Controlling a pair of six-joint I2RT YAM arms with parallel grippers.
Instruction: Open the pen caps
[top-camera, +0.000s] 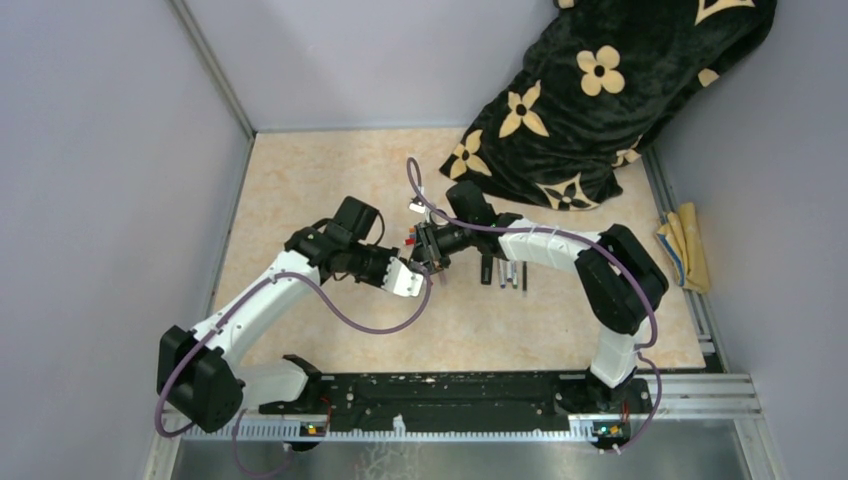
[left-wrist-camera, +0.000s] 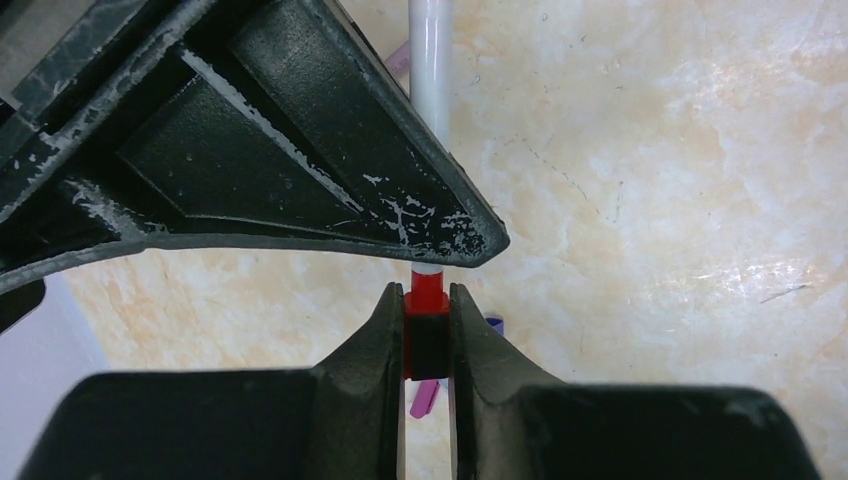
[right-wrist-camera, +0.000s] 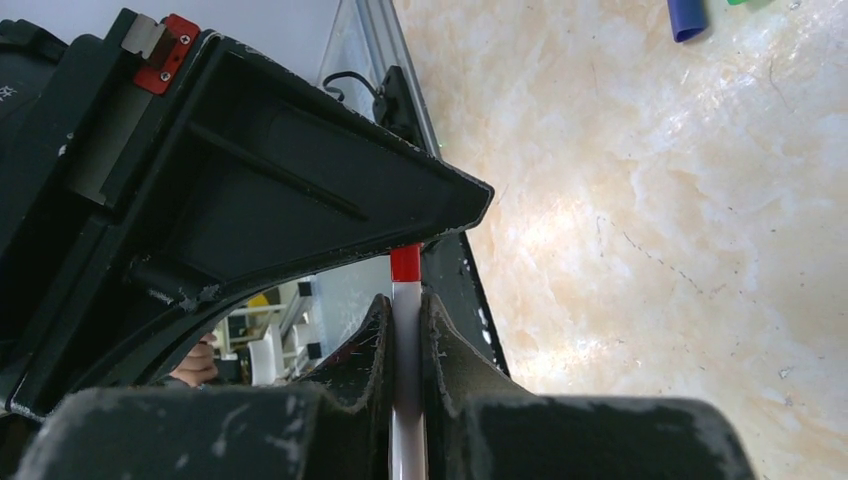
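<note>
My left gripper (left-wrist-camera: 428, 295) is shut on the red pen cap (left-wrist-camera: 427, 300) of a slim pen. The pen's white barrel (left-wrist-camera: 431, 60) runs up behind the other gripper's black body. My right gripper (right-wrist-camera: 405, 300) is shut on that white barrel (right-wrist-camera: 406, 330), and the red cap (right-wrist-camera: 405, 263) shows just past its fingertips. In the top view the two grippers, left (top-camera: 418, 272) and right (top-camera: 432, 252), meet tip to tip above the table's middle. Several other pens (top-camera: 503, 272) lie side by side to the right. Loose caps lie on the table: purple (left-wrist-camera: 425, 398) and blue (right-wrist-camera: 688, 15).
A dark cloth with tan flowers (top-camera: 600, 90) is heaped at the back right. A yellow rag (top-camera: 685, 245) lies at the right edge. Grey walls close in the beige table (top-camera: 320, 180) on three sides, and a black rail (top-camera: 450, 390) runs along the near edge.
</note>
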